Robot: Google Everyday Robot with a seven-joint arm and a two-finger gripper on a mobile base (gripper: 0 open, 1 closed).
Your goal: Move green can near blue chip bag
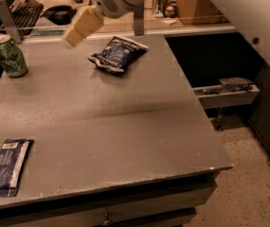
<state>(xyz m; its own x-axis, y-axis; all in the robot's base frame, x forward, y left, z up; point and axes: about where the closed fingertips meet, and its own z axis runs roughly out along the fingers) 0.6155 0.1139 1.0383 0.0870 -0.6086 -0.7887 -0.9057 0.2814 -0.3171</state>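
The green can [9, 56] stands upright at the far left of the grey table [125, 126]. The blue chip bag [117, 54] lies puffy and wrinkled near the table's far edge, right of the middle. My gripper [80, 27] hangs in the air above the far part of the table, between the can and the bag. It is well to the right of the can and holds nothing that I can see.
A flat long blue wrapper [6, 166] lies at the near left of the table. Behind the table are a rail, a keyboard [25, 11] and a headset. To the right the table ends and the floor [253, 183] drops away beside a dark cabinet.
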